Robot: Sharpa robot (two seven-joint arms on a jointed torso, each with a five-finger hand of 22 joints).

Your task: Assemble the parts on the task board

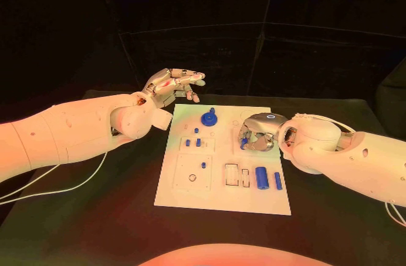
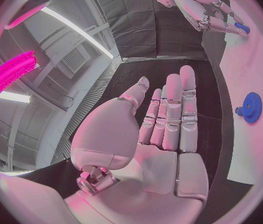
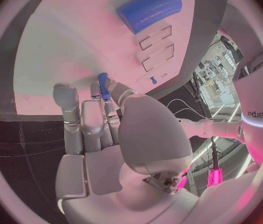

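The white task board [image 1: 222,189] lies in the middle of the black table. A blue gear [image 1: 210,119] stands near its far edge, also seen in the left wrist view as the gear [image 2: 252,107]. Four small blue pegs [image 1: 193,141] stand left of centre. A blue cylinder [image 1: 262,177] and a thin blue rod [image 1: 277,181] lie at the right. My right hand [image 1: 258,134] hovers over the board's right half and pinches a small blue peg [image 3: 104,84] between thumb and finger. My left hand [image 1: 173,84] is raised beyond the board's far left corner, its fingers [image 2: 171,109] straight and holding nothing.
Rectangular slots [image 1: 237,175] and a square recessed panel [image 1: 193,171] with small holes sit in the board's near half. Black table [image 1: 101,213] surrounds the board. A thin white cable [image 1: 59,189] trails from my left arm across the table's left side.
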